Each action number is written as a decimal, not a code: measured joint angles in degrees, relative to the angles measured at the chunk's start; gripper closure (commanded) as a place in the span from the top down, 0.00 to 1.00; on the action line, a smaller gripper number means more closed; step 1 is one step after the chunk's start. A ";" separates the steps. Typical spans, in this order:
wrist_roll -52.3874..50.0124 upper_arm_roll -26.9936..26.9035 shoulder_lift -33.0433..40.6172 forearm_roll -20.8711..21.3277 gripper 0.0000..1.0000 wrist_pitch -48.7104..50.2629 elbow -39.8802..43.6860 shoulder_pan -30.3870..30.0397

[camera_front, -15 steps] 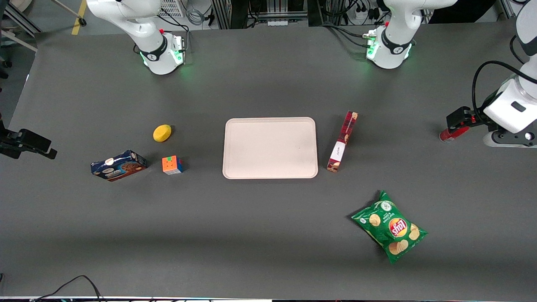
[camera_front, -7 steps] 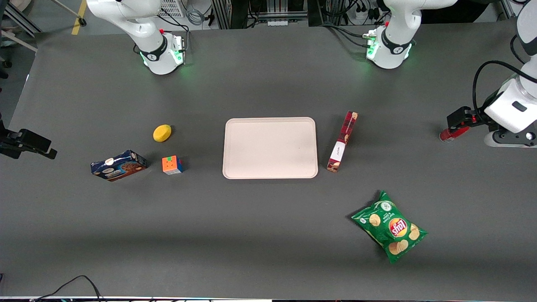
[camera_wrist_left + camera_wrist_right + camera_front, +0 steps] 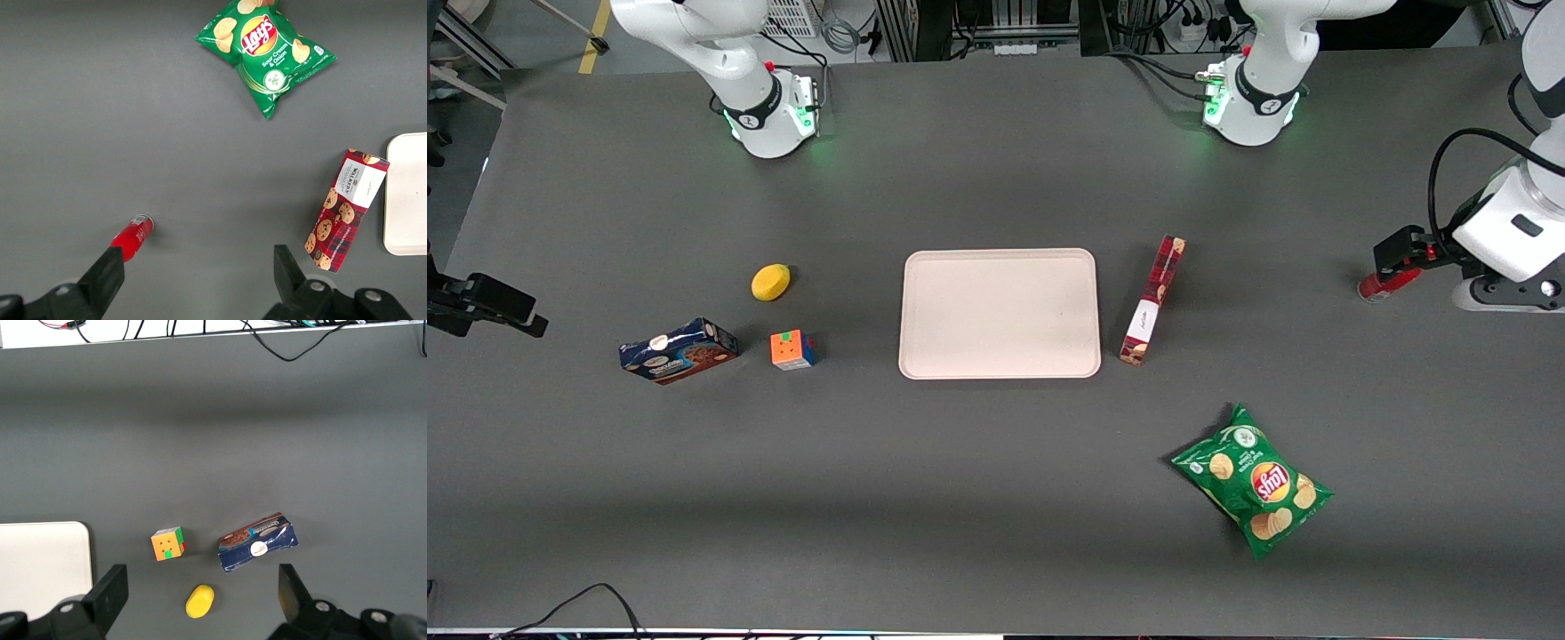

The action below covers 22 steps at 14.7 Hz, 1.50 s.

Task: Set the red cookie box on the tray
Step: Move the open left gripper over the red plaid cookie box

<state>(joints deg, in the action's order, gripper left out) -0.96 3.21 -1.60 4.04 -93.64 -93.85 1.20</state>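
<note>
Beside the tray [image 3: 999, 313], red cookie box [image 3: 1152, 300]; open hand [image 3: 197, 273] above small red bottle [image 3: 131, 235].

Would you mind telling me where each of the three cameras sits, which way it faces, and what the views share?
Front view: high above the table, looking down at both arm bases; the gripper hangs at the working arm's end, near the red bottle.
Left wrist view: on the working arm's wrist, looking down past its open fingers at the red cookie box, chips bag and tray edge.
Right wrist view: on the parked wrist, looking down at the cube, blue box and lemon.
Shared: all three show the tray.
</note>
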 measured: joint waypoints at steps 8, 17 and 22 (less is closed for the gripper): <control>0.02 0.10 0.00 -0.27 1.00 2.36 0.00 0.00; 0.24 5.49 -0.10 -1.54 1.00 5.31 -3.86 0.28; 2.49 9.93 3.62 -5.12 1.00 -6.93 -15.35 0.60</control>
<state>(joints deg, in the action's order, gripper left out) 1.53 13.14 2.02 -1.08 -100.57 -109.20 1.80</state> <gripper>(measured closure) 0.000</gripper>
